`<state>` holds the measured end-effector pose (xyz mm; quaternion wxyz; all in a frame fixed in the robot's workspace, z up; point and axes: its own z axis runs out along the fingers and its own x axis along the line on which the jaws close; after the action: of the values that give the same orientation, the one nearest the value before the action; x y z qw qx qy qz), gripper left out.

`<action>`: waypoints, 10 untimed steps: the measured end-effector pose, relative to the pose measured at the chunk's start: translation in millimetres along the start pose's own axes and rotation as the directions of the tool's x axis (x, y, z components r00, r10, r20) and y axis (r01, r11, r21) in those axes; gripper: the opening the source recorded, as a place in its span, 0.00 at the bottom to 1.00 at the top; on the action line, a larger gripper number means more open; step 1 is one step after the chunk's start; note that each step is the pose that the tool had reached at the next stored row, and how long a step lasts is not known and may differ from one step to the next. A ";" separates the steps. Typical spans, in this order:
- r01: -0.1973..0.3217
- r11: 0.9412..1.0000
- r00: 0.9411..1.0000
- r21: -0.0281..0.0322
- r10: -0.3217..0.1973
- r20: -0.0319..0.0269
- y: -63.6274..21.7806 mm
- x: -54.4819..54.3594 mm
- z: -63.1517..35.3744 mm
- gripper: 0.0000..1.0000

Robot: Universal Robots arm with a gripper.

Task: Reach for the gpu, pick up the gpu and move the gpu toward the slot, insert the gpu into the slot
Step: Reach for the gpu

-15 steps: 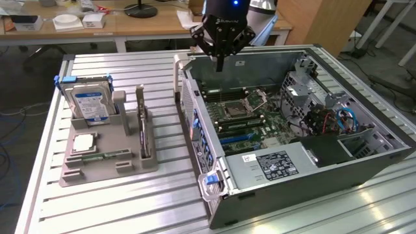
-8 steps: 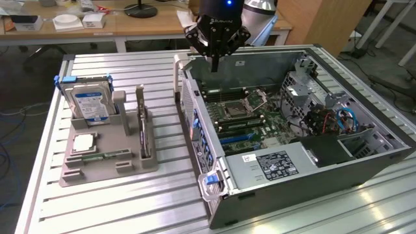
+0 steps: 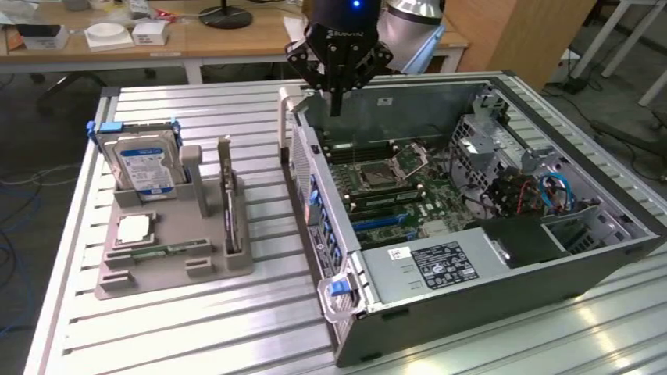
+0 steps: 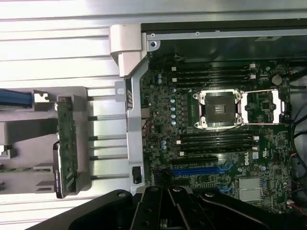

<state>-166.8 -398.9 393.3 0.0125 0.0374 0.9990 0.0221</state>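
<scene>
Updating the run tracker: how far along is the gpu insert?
Done: nothing yet; the gpu stands on edge in the grey holder, untouched. In hand: nothing; the gripper hangs shut above the open case, apart from the card. Left: reach, pick up, carry, insert; the blue slot is empty.

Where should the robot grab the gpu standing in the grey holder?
Probably its upper edge, coming from above. The gpu stands on edge in the grey holder, so the upper edge is free and both flat faces can be pinched.
</scene>
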 end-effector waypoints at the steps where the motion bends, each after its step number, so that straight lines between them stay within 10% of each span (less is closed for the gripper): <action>1: 0.000 1.000 1.000 0.000 0.000 0.000 -0.1 1.5 0.0 0.10; 10: 0.000 1.000 1.000 0.000 0.000 0.000 -1.5 19.8 -0.5 0.10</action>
<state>-186.7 -398.9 393.3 0.0125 0.0374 0.9990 0.0221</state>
